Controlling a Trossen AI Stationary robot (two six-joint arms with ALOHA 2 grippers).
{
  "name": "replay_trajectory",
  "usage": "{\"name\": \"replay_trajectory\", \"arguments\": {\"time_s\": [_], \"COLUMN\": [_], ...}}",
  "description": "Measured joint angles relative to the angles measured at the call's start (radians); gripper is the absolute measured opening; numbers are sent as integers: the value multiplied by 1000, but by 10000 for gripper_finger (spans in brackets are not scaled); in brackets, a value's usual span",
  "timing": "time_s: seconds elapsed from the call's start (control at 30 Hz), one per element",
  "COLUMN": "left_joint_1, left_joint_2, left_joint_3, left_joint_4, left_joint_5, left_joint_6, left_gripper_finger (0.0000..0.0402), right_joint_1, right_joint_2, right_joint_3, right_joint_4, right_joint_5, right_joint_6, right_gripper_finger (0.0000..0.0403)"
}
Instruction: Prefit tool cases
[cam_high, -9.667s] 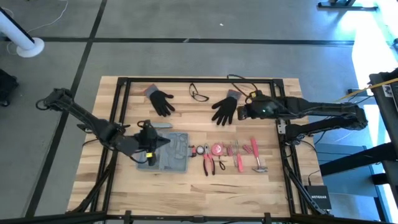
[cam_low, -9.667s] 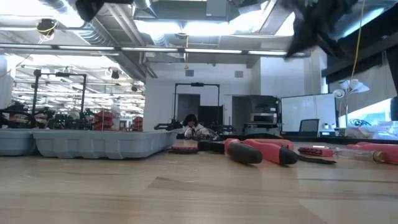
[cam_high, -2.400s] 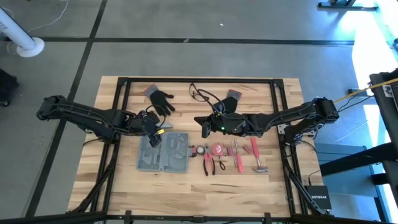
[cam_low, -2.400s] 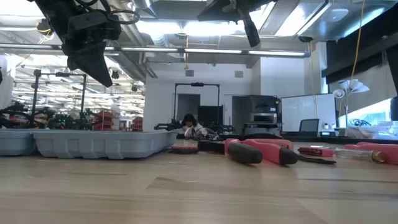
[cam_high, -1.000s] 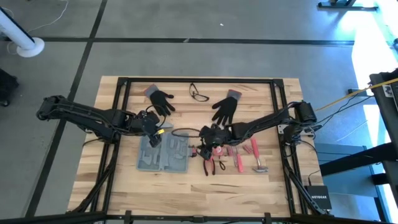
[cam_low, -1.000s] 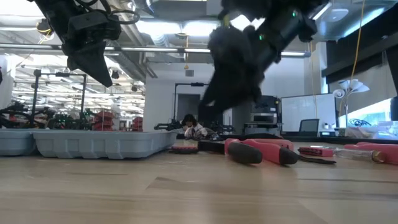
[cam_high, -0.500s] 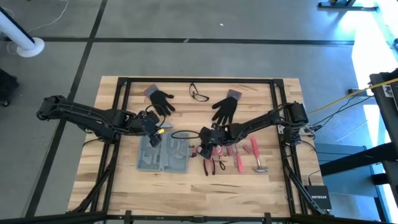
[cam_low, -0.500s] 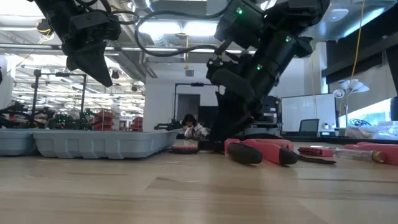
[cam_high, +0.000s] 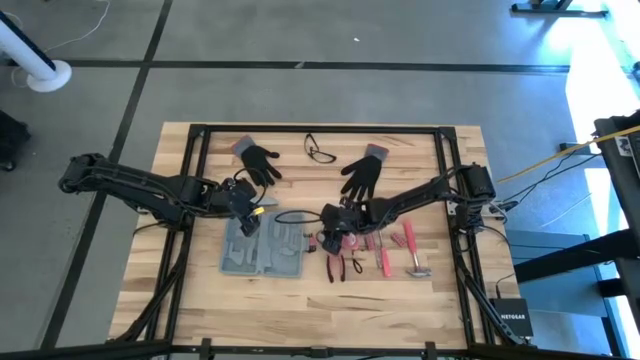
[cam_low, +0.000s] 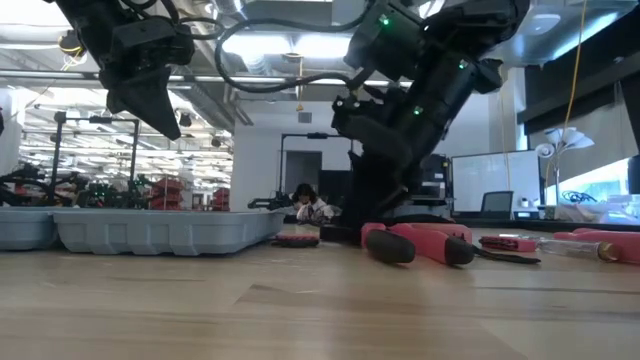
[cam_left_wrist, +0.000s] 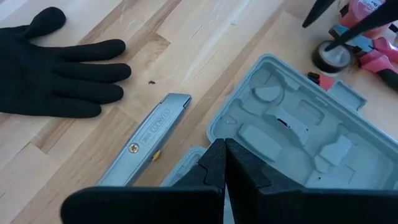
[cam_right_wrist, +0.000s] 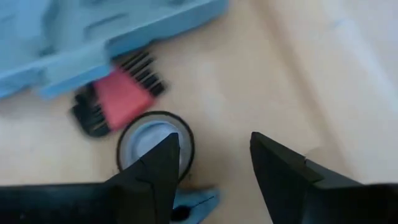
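The blue-grey tool case (cam_high: 262, 250) lies open on the table, its moulded recesses up (cam_left_wrist: 298, 134). My left gripper (cam_high: 250, 220) hangs shut above the case's far left corner, well clear of it in the low view (cam_low: 158, 120). My right gripper (cam_high: 328, 238) is down near the table by the case's right edge, its fingers open (cam_right_wrist: 214, 162). A black tape roll (cam_right_wrist: 155, 140) lies beside one of its fingers, and a red hex-key set (cam_right_wrist: 118, 96) lies between the roll and the case (cam_right_wrist: 93, 31). My right gripper points down at the table by the tape roll. One finger (cam_right_wrist: 155, 168) stands in front of the roll's rim (cam_right_wrist: 134, 140). Whether it touches the roll, I cannot tell.
A grey utility knife (cam_left_wrist: 146, 134) lies beyond the case's far edge. Two black gloves (cam_high: 260, 160) (cam_high: 362, 175) and glasses (cam_high: 320, 152) are at the back. Red-handled pliers (cam_high: 335, 265), screwdrivers (cam_high: 383, 250) and a hammer (cam_high: 413, 258) lie right of the case.
My right gripper has come down toward the table next to the case's right edge, ending low by the tape roll and the pliers, now open.
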Motion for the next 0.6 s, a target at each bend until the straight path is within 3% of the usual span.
{"name": "replay_trajectory", "arguments": {"time_s": [0.33,0.6], "left_joint_1": [0,0], "left_joint_2": [0,0], "left_joint_3": [0,0], "left_joint_4": [0,-2], "left_joint_5": [0,0], "left_joint_6": [14,24], "left_gripper_finger": [0,0], "right_joint_1": [-4,-5], "right_joint_2": [0,40], "right_joint_3": [0,1], "right_joint_4": [11,35], "right_joint_5": [1,-1], "right_joint_6": [1,79], "right_gripper_finger": [77,104]}}
